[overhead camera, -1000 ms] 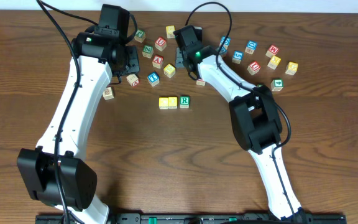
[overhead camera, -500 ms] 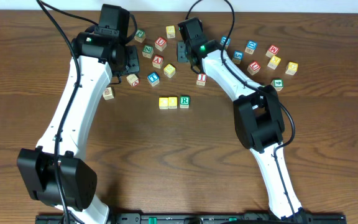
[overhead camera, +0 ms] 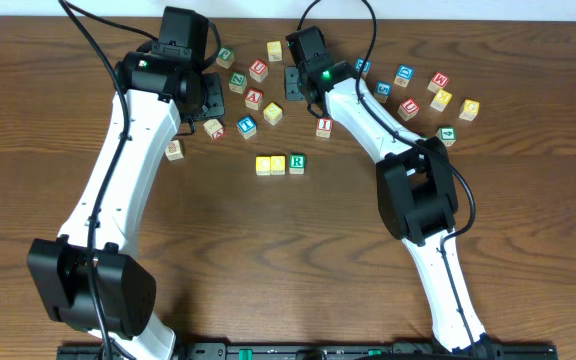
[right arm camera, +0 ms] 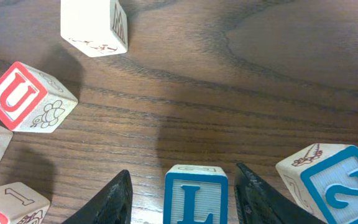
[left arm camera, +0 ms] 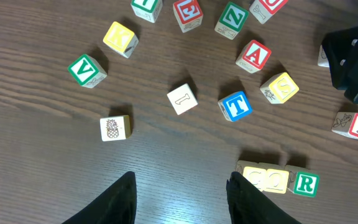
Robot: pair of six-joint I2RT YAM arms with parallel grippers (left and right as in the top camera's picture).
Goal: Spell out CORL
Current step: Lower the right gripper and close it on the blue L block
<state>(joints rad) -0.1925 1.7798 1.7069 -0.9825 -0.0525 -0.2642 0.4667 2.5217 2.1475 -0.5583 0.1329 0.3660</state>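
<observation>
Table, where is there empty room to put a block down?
Bare wood lies just right of the R cube, up to the right arm, and across the whole table below that row, over to the left arm. Near the top it is crowded with loose cubes.

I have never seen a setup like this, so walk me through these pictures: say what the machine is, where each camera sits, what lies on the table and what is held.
Two white robot arms stand at a wooden table, each with a two-finger gripper. One view looks down from above; two come from wrist cameras. Lettered cubes lie scattered, with two yellow cubes and a green R cube in a row. The left gripper is open and empty. The right gripper straddles the blue L cube, gaps showing, so nothing is held.
</observation>
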